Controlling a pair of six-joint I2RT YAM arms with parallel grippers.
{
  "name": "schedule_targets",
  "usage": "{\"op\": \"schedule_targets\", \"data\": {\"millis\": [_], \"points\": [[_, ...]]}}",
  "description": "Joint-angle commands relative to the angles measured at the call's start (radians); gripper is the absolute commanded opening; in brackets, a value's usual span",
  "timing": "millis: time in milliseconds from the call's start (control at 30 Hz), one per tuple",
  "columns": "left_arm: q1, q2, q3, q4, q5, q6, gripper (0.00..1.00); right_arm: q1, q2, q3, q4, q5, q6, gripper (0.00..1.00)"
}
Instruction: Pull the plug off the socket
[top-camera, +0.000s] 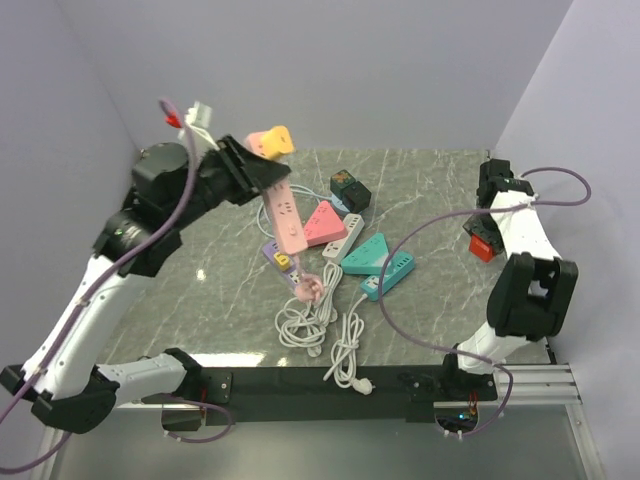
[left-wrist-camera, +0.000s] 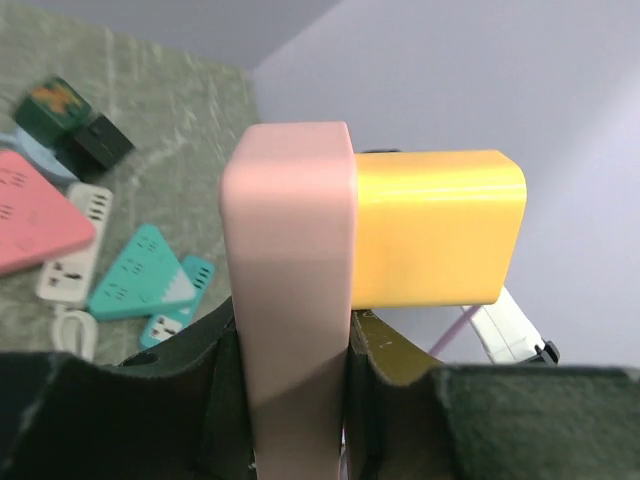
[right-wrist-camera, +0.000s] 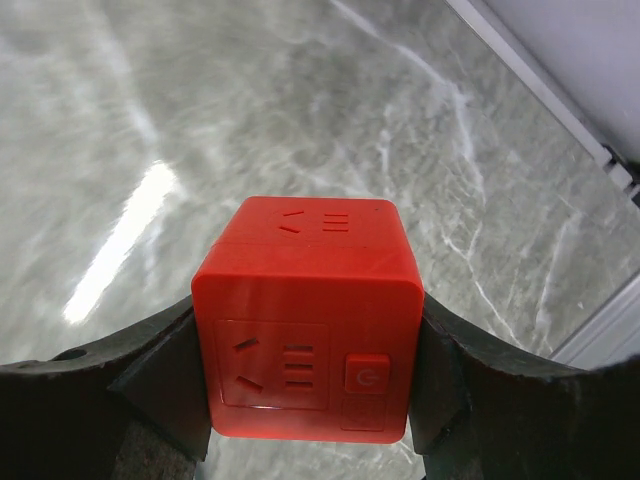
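Note:
A pink power strip (top-camera: 287, 218), the socket, is lifted off the table and hangs tilted, its cord trailing down to the pile. A yellow plug block (top-camera: 279, 139) sits plugged into its top end. My left gripper (top-camera: 256, 176) is shut on the strip just below the plug. In the left wrist view the pink strip (left-wrist-camera: 290, 250) stands between the pads and the yellow plug (left-wrist-camera: 435, 225) sticks out to the right, above my left gripper (left-wrist-camera: 295, 400). My right gripper (top-camera: 487, 238) is far right, shut on a red cube socket (right-wrist-camera: 308, 330), apart from the plug.
Under the lifted strip lies a pile: a pink triangular strip (top-camera: 325, 222), a white strip (top-camera: 342, 238), teal strips (top-camera: 375, 262), a purple strip (top-camera: 283, 262), a dark cube (top-camera: 350, 188) and coiled white cables (top-camera: 312, 320). Walls close off the left, back and right.

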Motion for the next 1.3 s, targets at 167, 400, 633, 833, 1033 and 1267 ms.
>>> {"op": "schedule_targets", "data": {"millis": [167,400,633,833,1033,1267], "points": [[0.141,-0.132,0.095,-0.255,-0.180,0.211,0.00,-0.025,0.110,0.008,-0.053,0.171,0.180,0.00],[0.195,-0.232,-0.052,-0.366,-0.353,0.311,0.00,-0.029,0.173,-0.030,-0.119,0.349,0.298,0.02],[0.220,-0.290,-0.255,-0.314,-0.386,0.318,0.00,-0.026,0.267,-0.079,-0.044,0.274,0.265,0.03],[0.263,-0.299,-0.392,-0.275,-0.372,0.354,0.00,-0.023,0.291,-0.113,0.019,0.205,0.211,0.16],[0.296,-0.293,-0.497,-0.231,-0.297,0.369,0.00,-0.010,0.236,-0.088,0.010,0.139,0.177,0.72],[0.303,-0.275,-0.591,-0.169,-0.205,0.380,0.01,0.038,0.093,-0.027,-0.062,0.105,0.160,0.91]]}}
